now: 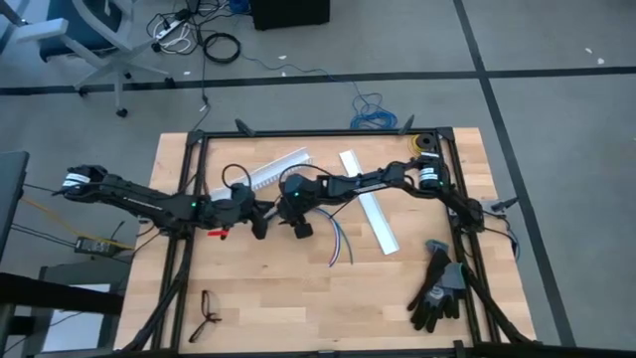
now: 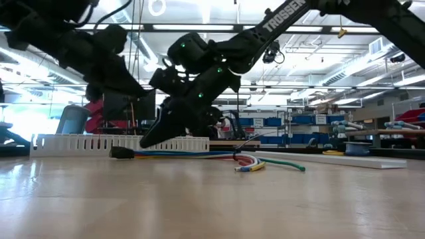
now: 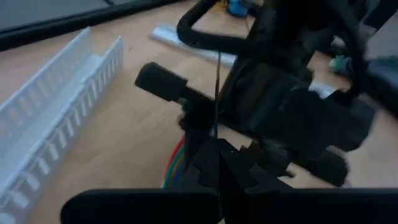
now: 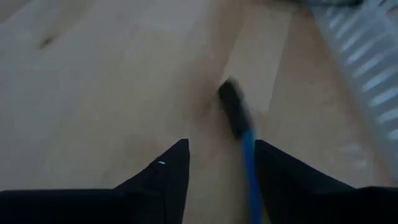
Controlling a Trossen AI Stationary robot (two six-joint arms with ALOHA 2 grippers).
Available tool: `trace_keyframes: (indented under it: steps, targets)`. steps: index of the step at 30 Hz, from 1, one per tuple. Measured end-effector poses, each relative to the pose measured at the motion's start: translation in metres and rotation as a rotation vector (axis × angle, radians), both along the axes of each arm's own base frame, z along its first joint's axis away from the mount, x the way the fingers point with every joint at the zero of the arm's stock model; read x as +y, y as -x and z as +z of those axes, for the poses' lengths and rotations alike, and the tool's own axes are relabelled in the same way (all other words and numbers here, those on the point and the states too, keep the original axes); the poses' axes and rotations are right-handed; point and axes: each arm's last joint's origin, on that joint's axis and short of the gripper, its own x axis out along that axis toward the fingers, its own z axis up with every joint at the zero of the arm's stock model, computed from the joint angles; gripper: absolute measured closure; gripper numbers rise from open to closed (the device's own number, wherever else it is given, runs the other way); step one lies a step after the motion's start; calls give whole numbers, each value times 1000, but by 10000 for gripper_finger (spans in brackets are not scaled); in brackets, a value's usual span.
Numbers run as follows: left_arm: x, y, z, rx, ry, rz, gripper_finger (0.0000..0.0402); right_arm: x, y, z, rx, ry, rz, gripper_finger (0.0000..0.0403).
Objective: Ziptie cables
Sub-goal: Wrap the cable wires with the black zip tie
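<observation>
Right wrist view has my right hand (image 4: 216, 163) hovering over the table (image 4: 93, 74) with its two dark fingers (image 4: 165, 171) spread apart, gripping nothing. The cables (image 4: 247, 152) run up between those fingers, a blue strand ending in the dark sheath (image 4: 233, 112) just beyond the tips (whether a finger touches the strand I cannot tell). A white slotted channel (image 4: 367, 68) lies beyond the cables, off to one side. From above, my right hand (image 1: 298, 214) sits over the sheath end, and the cables (image 1: 338, 244) trail from it toward the table's near edge. My left hand (image 1: 260, 221), closed, is just beside the cables on their other side from the gloves (image 1: 437, 288); a thin black strip (image 3: 217, 81) stands up from its tips.
</observation>
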Motion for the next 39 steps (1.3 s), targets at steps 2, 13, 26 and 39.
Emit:
trace_keyframes:
  steps: [2,13,26,39]
  targets:
    - [-1,6,-1,-16,3,-3,401,-2,-6,0,-34,18,-23,225]
    - [0,13,-9,-63,6,5,401,-21,7,-16,145,-17,-128,254]
    - [-1,11,-8,-84,6,2,401,-25,16,-21,278,-73,-203,391]
    - [-4,-17,-26,-109,-71,-18,401,-45,47,-19,380,-380,-302,401]
